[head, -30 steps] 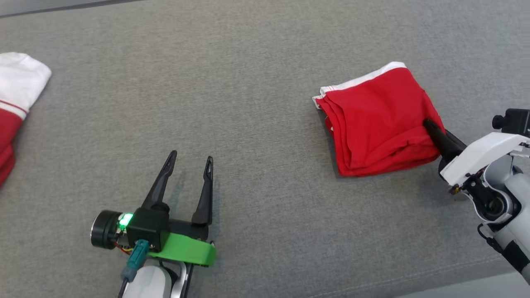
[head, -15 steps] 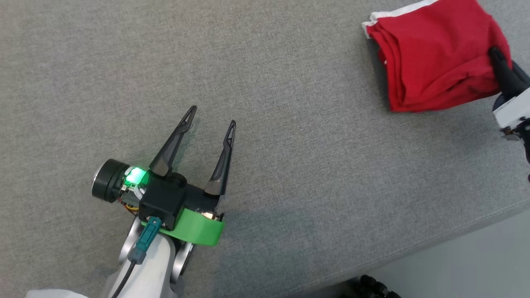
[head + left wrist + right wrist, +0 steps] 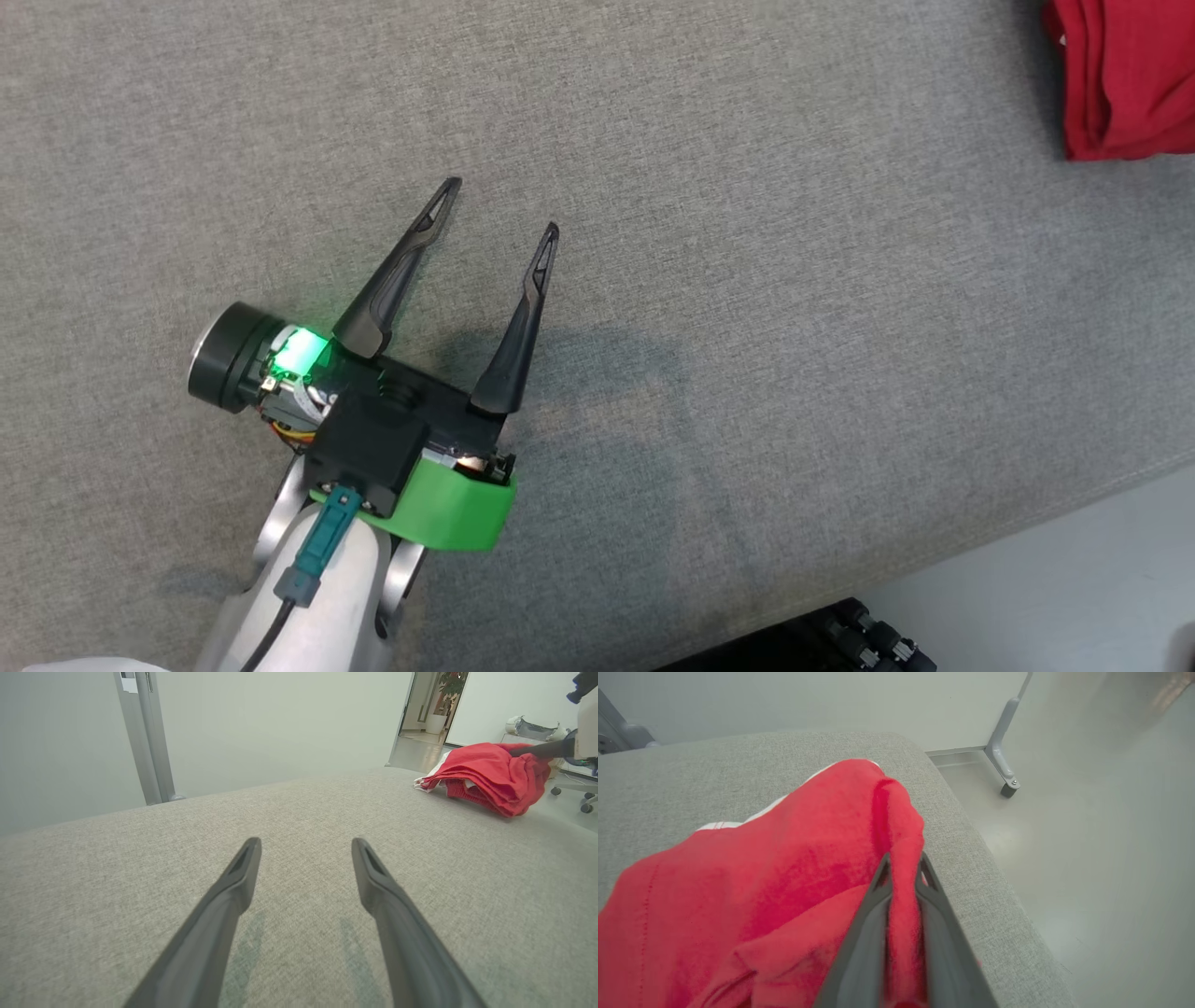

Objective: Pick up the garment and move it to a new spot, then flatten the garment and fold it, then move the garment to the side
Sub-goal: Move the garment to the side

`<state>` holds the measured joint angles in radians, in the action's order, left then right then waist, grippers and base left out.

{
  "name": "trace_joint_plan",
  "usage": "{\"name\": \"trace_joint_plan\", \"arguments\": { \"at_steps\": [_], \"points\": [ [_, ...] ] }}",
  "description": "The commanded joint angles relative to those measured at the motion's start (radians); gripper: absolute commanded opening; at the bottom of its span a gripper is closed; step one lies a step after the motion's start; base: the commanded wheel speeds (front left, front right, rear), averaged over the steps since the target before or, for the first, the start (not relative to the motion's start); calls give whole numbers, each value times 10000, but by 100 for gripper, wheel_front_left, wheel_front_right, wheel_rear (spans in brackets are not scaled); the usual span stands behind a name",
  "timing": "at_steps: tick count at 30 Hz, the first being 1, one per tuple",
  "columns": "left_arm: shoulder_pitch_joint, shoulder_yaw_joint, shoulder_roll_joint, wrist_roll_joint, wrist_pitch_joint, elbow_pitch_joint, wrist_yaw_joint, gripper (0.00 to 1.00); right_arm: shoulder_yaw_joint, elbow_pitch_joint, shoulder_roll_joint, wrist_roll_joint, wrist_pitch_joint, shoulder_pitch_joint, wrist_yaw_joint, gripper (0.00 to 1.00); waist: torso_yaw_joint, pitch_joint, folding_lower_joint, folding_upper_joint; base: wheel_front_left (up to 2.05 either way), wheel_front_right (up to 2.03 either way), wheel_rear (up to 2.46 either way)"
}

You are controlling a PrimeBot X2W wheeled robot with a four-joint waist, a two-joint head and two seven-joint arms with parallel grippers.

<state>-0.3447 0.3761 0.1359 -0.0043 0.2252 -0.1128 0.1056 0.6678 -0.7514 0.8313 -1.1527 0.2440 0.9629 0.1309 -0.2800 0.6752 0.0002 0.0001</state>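
The garment (image 3: 1125,75) is a folded red cloth with a white band, lying at the head view's top right corner on the grey fabric surface (image 3: 747,280). My right gripper (image 3: 903,868) is opening around a raised fold of the garment (image 3: 784,868) near the surface's edge. Seen from the left wrist, the garment (image 3: 486,774) lies far right with the right gripper's dark finger (image 3: 537,750) reaching into it. My left gripper (image 3: 499,207) stands open over bare fabric, fingers (image 3: 233,891) spread with nothing between them.
The grey surface's front edge (image 3: 1027,532) runs across the lower right, with pale floor (image 3: 1074,588) beyond and a dark wheeled base (image 3: 840,644) below. In the right wrist view the surface's corner drops to floor (image 3: 1087,858) beside a metal leg (image 3: 1001,760).
The head camera has swung and the right gripper has carried the garment to the right, so it is now in the top right corner and the right arm left the picture. The left gripper stays open.
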Motion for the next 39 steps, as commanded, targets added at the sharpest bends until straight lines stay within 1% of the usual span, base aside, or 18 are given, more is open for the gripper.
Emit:
{"name": "trace_joint_plan", "arguments": {
  "at_steps": [1, 2, 7, 9, 10, 14, 20, 23, 28, 29, 30, 34, 36, 39],
  "points": [
    [-152, 35, 67, 32, -32, -71, 35, 100, 99, -290, 29, 314, 100, 210, -3, 84, 161, 129, -2, -1, 0, 0, 0],
    [-143, 60, 60, 23, -56, -104, 32, 100, 148, -538, -2, 506, 135, 320, -3, 100, 198, 122, -2, -1, 0, 0, 0],
    [8, 136, -52, -155, 3, -44, -66, 100, 339, -2009, -286, 1539, 210, 646, -5, 100, 423, -230, -2, -1, 0, 0, 0],
    [130, 117, -126, -289, 93, 134, -117, 100, 376, -2254, -610, 1816, 223, 753, -5, 100, 524, -546, -2, -1, 0, 0, 0],
    [213, 80, -157, -362, 121, 231, -190, 100, 293, -2182, -778, 1927, 214, 786, -3, 100, 570, -712, -2, -1, 0, 0, 0],
    [591, -59, -335, -738, 252, 816, -406, 100, -282, -1418, -1151, 2470, 214, 291, -8, 100, 837, -1485, -2, -1, 0, 0, 0],
    [1248, -454, -594, -1531, 398, 1629, -815, 100, -1206, 202, -2189, 3675, 216, -1255, -8, 100, 1367, -2767, -2, -1, 0, 0, 0],
    [1586, -711, -722, -1905, 396, 1835, -1022, 100, -1266, 766, -2883, 4329, 217, -2163, -6, 100, 1679, -3437, -2, -1, 0, 0, 0],
    [2106, -1148, -802, -2383, 402, 2162, -1333, 100, -1653, 1416, -3886, 5236, 217, -3479, -6, 100, 2257, -4422, -2, -1, 0, 0, 0],
    [2176, -1229, -813, -2477, 403, 2253, -1347, 100, -1787, 1475, -4095, 5327, 218, -3767, -6, 100, 2383, -4621, -2, -1, 0, 0, 0],
    [2176, -1229, -813, -2477, 403, 2253, -1347, 100, -1787, 1475, -4095, 5327, 218, -3767, -6, 100, 2383, -4621, -2, -1, 0, 0, 0],
    [2574, -1532, -842, -2834, 403, 2603, -1371, 100, -2333, 1816, -4821, 6115, 218, -4701, -6, 100, 2728, -5306, -2, -1, 0, 0, 0],
    [2776, -1661, -844, -2856, 403, 2813, -1373, 100, -2608, 2111, -5156, 6657, 218, -5233, -6, 100, 2851, -5664, -2, -1, 0, 0, 0],
    [3163, -1852, -848, -2640, 404, 2946, -1469, 100, -3246, 2924, -5625, 7611, 218, -6042, -6, 100, 2950, -6150, -2, -1, 0, 0, 0]
  ]
}}
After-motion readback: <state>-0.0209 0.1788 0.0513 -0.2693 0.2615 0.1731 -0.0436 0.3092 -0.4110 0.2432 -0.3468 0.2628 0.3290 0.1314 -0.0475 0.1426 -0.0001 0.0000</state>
